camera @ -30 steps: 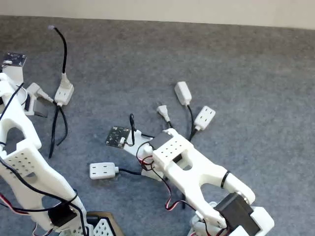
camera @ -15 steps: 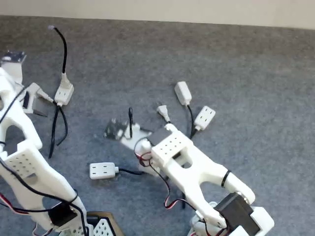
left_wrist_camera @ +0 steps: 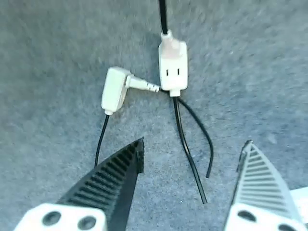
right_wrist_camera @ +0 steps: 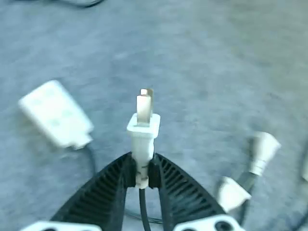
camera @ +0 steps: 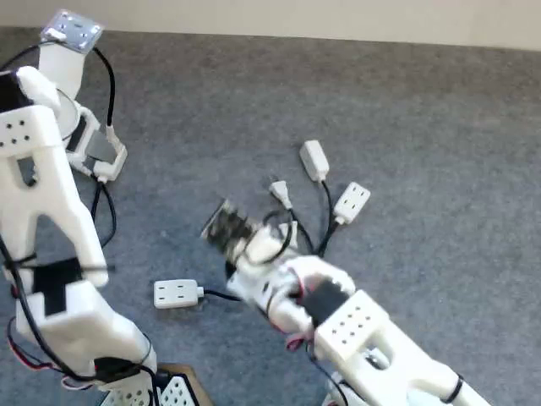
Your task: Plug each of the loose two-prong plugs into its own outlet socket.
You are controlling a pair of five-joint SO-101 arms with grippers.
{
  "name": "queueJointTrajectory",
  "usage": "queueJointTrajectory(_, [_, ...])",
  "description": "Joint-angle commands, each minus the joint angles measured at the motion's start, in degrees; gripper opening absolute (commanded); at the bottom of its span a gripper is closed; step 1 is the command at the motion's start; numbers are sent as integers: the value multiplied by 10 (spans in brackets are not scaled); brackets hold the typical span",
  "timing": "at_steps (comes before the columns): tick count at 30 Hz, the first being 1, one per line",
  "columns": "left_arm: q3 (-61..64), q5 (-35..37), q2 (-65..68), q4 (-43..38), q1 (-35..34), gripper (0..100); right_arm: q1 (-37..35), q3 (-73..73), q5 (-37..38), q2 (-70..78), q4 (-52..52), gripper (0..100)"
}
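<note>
At my right pincer point(right_wrist_camera: 142, 161): one white two-prong plug point(right_wrist_camera: 143, 130), clamped by its body, prongs running straight out along the pincer's line. Ahead, off that line: three-way outlet block point(right_wrist_camera: 55, 113), flat on the carpet point(right_wrist_camera: 216, 57); I judge a turn toward it is needed. Farther off: my left pincer point(left_wrist_camera: 193, 143), spread wide and empty, above a socket block with a plug point(left_wrist_camera: 114, 90) already in its side, that plug's cord end lying by another socket.

no legible text, no readable labels or numbers

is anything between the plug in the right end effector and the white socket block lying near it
Nothing visible. The plug is clamped in the right end effector, and only bare carpet lies between it and the socket block.
</note>
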Motion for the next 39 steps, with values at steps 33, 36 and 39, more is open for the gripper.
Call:
queueJointTrajectory(33, [912, -294, -527, -235, 218, 315, 72, 161, 30, -254, 223, 5])
queueJointTrajectory(36, [937, -279, -527, -289, 226, 313, 51, 162, 30, -254, 223, 5])
queueJointTrajectory(39, [977, -281, -527, -346, 226, 313, 49, 162, 30, -254, 223, 5])
